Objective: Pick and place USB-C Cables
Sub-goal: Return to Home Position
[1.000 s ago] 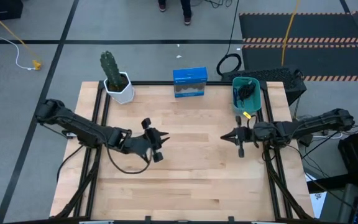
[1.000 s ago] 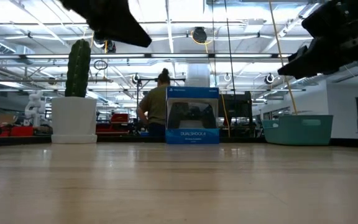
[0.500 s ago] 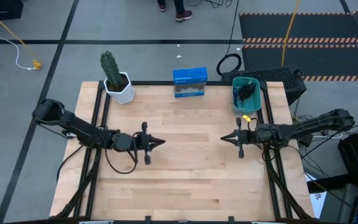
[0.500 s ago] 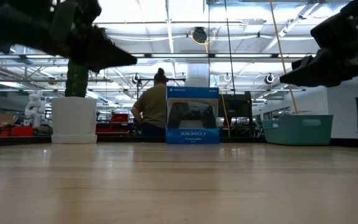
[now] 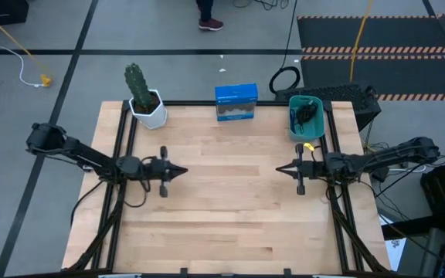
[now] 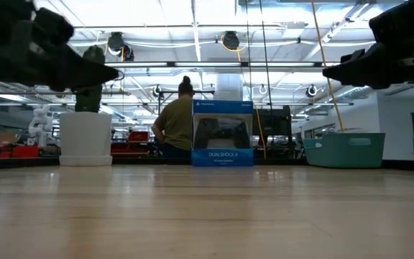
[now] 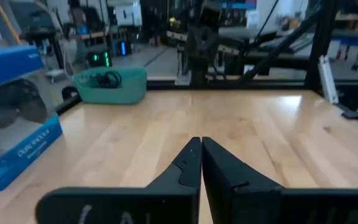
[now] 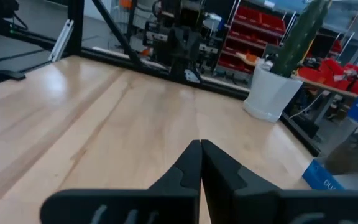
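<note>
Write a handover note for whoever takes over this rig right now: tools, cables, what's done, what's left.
Left tool: shut, empty, held above the left-middle of the table.
Right tool: shut, empty, above the right-middle, facing the left one.
USB-C cables: dark bundles lie in the teal bin at the far right corner; the count is unclear.
Done: placing looks finished.
Left: probably only parking both arms.

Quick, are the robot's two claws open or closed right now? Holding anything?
Left gripper: closed, holding nothing.
Right gripper: closed, holding nothing.
</note>
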Available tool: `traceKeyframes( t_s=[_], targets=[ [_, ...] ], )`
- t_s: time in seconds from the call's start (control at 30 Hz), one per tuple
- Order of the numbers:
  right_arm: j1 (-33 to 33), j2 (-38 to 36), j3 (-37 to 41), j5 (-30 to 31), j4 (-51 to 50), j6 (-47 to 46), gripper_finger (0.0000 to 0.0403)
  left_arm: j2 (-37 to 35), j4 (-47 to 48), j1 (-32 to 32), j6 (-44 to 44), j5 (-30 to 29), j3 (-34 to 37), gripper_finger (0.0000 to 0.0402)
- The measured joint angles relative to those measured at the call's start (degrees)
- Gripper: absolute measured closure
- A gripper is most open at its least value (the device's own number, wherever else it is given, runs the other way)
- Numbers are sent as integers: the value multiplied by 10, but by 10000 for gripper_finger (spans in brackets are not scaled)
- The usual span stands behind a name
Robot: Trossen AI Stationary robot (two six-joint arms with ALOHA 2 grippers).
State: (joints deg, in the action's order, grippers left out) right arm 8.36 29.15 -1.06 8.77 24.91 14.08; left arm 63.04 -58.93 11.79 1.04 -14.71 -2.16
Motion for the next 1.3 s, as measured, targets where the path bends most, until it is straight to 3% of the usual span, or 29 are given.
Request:
traceKeyframes(
  t_s=[0.33,0.87,1.07,1.3],
  targets=[
    [0,-50,1,0,-12,6,403,-138,79,0,54,57,16,393],
    [0,-209,2,-2,-113,16,403,-355,267,-5,77,57,16,385],
    [-1,-287,2,-45,-171,26,403,-416,319,-5,86,56,16,398],
    [-8,-290,2,-78,-182,33,403,-444,348,-5,83,56,16,385]
  ],
)
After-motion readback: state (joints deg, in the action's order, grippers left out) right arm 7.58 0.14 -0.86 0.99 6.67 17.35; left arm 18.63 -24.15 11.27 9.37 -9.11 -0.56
